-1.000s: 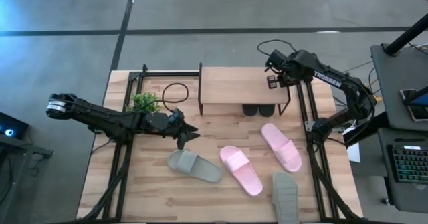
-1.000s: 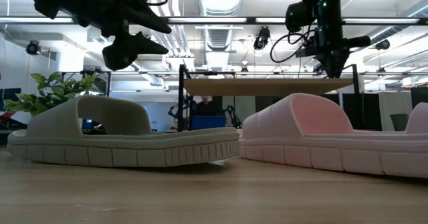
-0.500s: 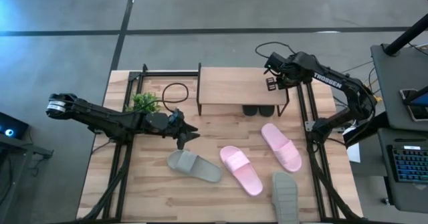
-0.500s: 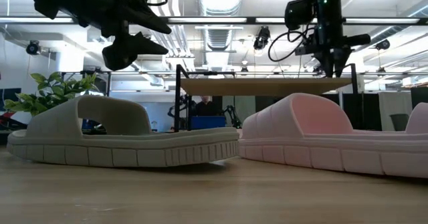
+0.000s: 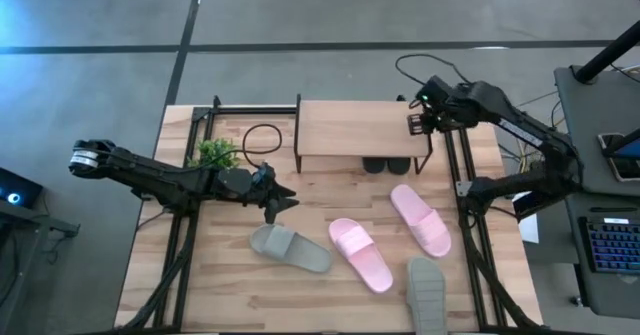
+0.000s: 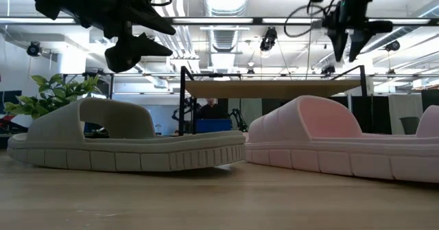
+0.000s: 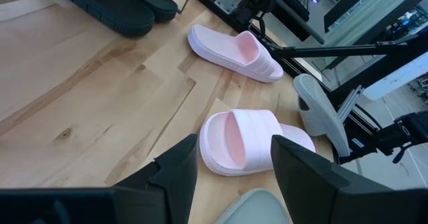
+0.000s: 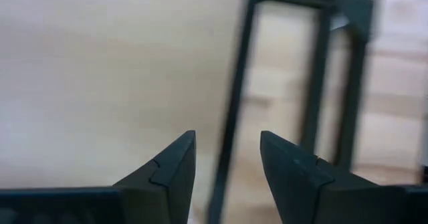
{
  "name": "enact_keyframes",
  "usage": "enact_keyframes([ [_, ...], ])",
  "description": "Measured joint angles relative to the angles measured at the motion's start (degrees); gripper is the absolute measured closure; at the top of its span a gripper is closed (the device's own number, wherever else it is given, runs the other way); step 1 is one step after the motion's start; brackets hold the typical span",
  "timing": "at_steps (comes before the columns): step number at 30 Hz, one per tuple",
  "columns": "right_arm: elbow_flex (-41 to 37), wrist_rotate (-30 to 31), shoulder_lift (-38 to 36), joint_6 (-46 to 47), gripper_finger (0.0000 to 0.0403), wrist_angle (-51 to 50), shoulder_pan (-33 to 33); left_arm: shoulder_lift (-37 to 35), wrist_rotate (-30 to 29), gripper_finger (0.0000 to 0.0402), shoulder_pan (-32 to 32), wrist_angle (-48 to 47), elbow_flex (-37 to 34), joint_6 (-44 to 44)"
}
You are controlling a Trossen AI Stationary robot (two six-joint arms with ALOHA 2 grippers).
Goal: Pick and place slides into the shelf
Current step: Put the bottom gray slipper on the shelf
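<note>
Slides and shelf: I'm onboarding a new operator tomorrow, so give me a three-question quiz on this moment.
1. True or false: both black slides sit under the shelf.
2. How many slides lie out on the table, away from the shelf?
A. two
B. four
C. six
3. Fill in: the right gripper hangs above the shelf's ___ end, fingers open and holding nothing.

Key: 1 true. 2 B: two pink, two grey. 3 right. The left gripper waits open above the nearer grey slide.

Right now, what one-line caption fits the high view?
Two black slides under the shelf; pink and grey slides wait on the table.
</note>
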Motion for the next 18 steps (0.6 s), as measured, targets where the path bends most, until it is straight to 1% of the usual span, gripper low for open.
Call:
enact_keyframes([
  [3,0.00,-4.88,-2.83,0.67,0.0241,-0.06,4.15,0.00,0.00,0.0228,0.00,0.02,0.00,0.01],
  [7,0.00,-8.09,-5.52,4.02,0.0246,-0.10,12.89,0.00,-0.02,0.0228,0.00,0.00,-0.02,-0.02],
  [13,-0.04,-8.42,-6.50,10.13,0.0255,-0.12,29.79,0.00,-0.03,0.0228,0.00,0.00,-0.02,0.01],
  [18,-0.09,-7.79,-4.52,17.65,0.0260,0.24,42.91,0.00,-0.04,0.0228,0.01,0.02,-0.10,0.01],
])
